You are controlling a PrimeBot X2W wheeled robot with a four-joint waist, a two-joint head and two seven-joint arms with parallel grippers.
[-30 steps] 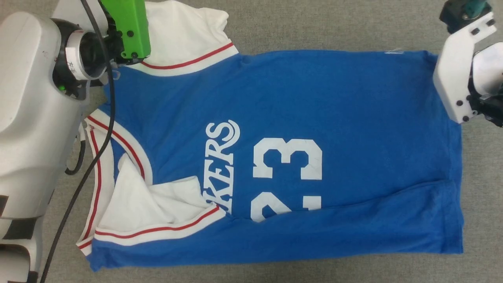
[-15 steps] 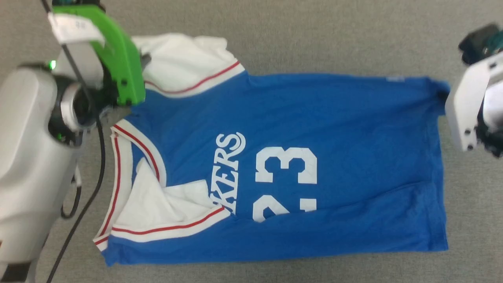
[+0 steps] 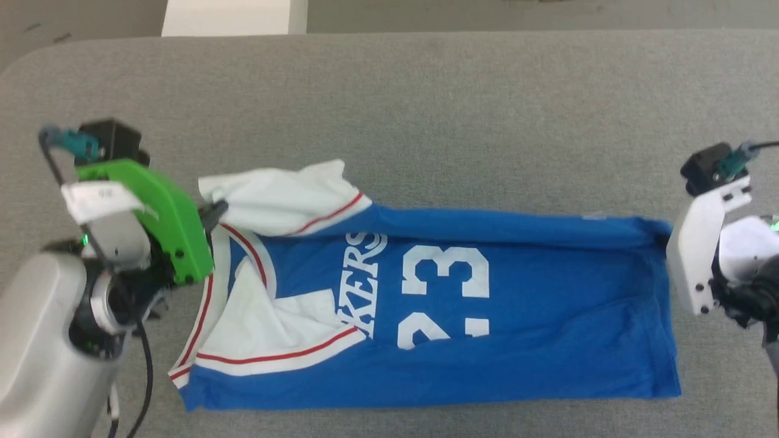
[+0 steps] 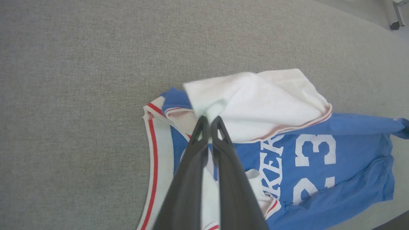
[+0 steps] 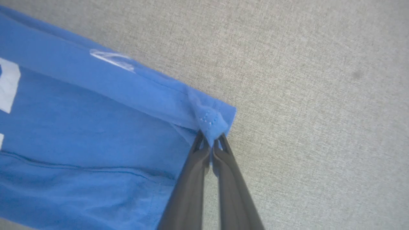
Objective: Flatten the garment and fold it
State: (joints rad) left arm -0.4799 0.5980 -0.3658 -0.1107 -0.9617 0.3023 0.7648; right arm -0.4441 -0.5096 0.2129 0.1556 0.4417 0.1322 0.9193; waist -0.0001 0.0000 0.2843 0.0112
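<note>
The garment point(image 3: 535, 316), a royal-blue jersey with white sleeves, red-striped trim and a white 23, lies sideways on the grey table, collar to the left. Its far long edge is lifted and rolled over toward me. My left gripper point(image 3: 214, 214) is shut on the far white sleeve point(image 3: 280, 198) at the shoulder; the left wrist view shows the dark fingers point(image 4: 220, 150) pinching that sleeve point(image 4: 255, 102). My right gripper point(image 5: 211, 140) is shut on the far blue hem corner point(image 5: 212, 123), which the head view shows beside the white wrist bracket point(image 3: 697, 255).
Grey cloth-covered table point(image 3: 456, 103) stretches bare beyond the jersey; its far edge and a white block point(image 3: 234, 17) show at the top. The near sleeve point(image 3: 268, 322) lies folded in over the chest. A black cable point(image 3: 143, 371) hangs by my left arm.
Both grippers have drawn the jersey's far edge up and toward me, so the blue panel now looks much narrower. The head camera has also tilted up, showing more table.
</note>
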